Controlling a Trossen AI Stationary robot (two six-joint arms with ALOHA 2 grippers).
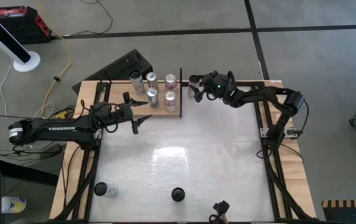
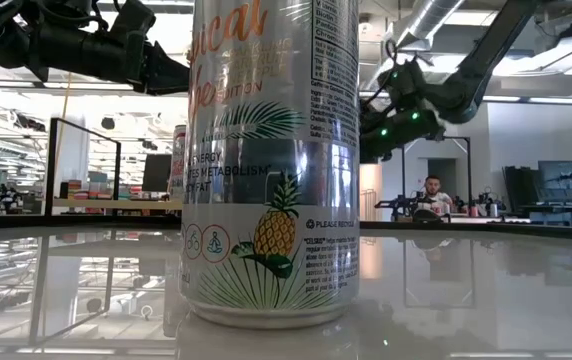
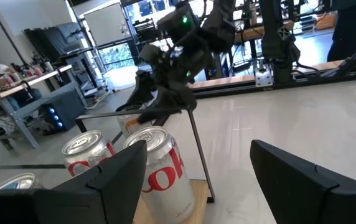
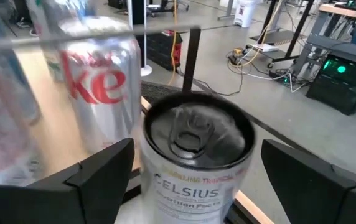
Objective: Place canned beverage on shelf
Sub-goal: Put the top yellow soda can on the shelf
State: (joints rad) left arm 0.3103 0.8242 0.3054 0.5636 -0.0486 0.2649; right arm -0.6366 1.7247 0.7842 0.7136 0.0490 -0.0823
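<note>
Pale wood shelf [image 1: 156, 107]: we see it at the far side of the white surface [image 1: 184, 155], carrying five cans, its black upright [image 1: 180, 93] on the right edge.
Celsius can [image 4: 193, 165]: we find it just beyond that upright, off the shelf, standing upright.
Right tool [image 1: 195, 89]: fingers spread wide either side of the Celsius can, not closed on it.
Left tool [image 1: 135, 114]: open, near the shelf's front edge, beside a Diet Coke can [image 3: 162, 171].
Pineapple-print can [image 2: 271, 160]: upright at the surface's near edge.
</note>
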